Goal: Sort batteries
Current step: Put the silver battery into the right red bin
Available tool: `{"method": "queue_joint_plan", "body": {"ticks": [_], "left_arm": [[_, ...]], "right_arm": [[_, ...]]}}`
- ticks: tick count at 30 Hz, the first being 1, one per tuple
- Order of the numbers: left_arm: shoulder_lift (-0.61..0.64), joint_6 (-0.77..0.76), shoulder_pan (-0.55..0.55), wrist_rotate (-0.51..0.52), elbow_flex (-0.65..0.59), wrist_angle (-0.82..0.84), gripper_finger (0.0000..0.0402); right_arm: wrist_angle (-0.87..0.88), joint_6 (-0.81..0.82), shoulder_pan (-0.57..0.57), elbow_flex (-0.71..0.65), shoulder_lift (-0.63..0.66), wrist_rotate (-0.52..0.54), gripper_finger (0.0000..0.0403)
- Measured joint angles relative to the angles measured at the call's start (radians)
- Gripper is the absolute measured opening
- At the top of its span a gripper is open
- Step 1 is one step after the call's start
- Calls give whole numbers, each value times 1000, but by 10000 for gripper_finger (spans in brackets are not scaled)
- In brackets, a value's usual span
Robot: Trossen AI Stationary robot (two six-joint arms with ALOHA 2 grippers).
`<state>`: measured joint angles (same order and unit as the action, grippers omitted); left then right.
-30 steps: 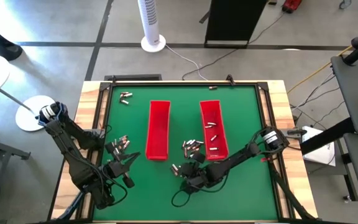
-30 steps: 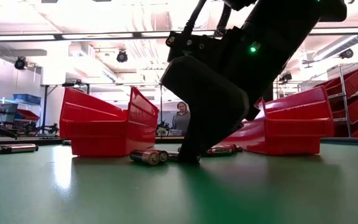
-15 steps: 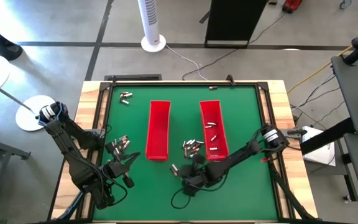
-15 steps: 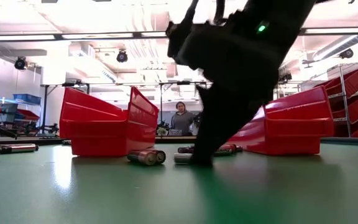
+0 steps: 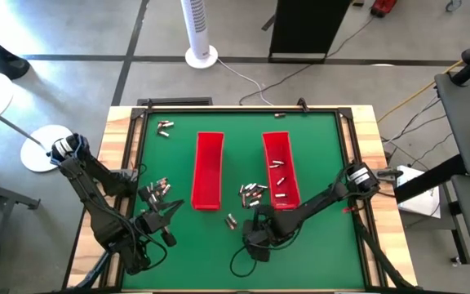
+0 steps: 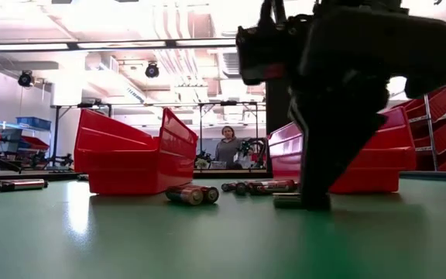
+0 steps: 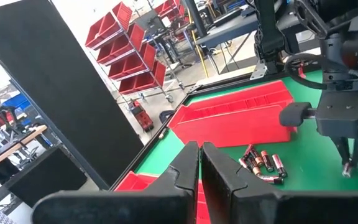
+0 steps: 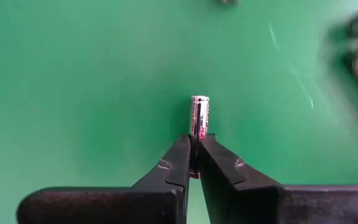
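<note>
The right pincer (image 8: pixel 194 155) is pinching one battery (image 8: pixel 199 115) by its end, its two fingers closed tight around it, with most of the silvery cylinder sticking out past the fingertips over the green tabletop (image 5: pixel 317 155). In the high view this right pincer (image 5: pixel 254 219) is sitting low over the near middle of the tabletop, just in front of the near end of the right red tray (image 5: pixel 281 167). In the low view its fingers are reaching down to the surface, where the held battery (image 6: pixel 286 201) is lying level at the fingertips.

The left pincer (image 7: pixel 200 163) is fully closed on nothing, its fingers pressing together. It is waiting over the near left part of the tabletop (image 5: pixel 155 219).

The other batteries are lying scattered. A cluster of batteries (image 5: pixel 253 190) is resting between the near ends of the two trays, just beside the right one. A loose pair (image 5: pixel 232 220) is lying just left of the right pincer. A few batteries (image 5: pixel 280 175) are lying inside the right red tray. A small group (image 5: pixel 157 188) is lying left of the left red tray (image 5: pixel 208 167), and another small group (image 5: pixel 164 126) is sitting near the far left corner.

A person (image 6: pixel 228 145) is standing in the room well beyond the tabletop.
</note>
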<state>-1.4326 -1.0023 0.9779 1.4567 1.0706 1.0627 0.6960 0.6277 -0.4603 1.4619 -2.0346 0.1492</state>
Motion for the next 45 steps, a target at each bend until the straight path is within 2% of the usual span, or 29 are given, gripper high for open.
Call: {"method": "queue_joint_plan", "body": {"ticks": [7,13,21,24,31,36,42,45], "left_arm": [[0,0,0,0,0,0,0],[0,4,0,0,0,0,0],[0,4,0,0,0,-1,0],[0,3,0,0,0,-1,0],[0,3,0,0,0,-13,0],[0,-1,-1,45,0,-26,0],[0,-1,-1,87,0,-66,0],[0,12,-1,63,0,-100,0]], "right_arm": [[76,11,-40,-5,4,-25,21],[164,93,-82,-7,14,-17,22],[145,127,-101,-22,21,5,22],[66,154,-114,-70,29,40,22],[-94,272,-196,-164,34,293,23],[-210,352,-236,-244,28,411,36],[-484,385,-245,-393,27,462,77],[-583,393,-246,-453,27,495,95]]}}
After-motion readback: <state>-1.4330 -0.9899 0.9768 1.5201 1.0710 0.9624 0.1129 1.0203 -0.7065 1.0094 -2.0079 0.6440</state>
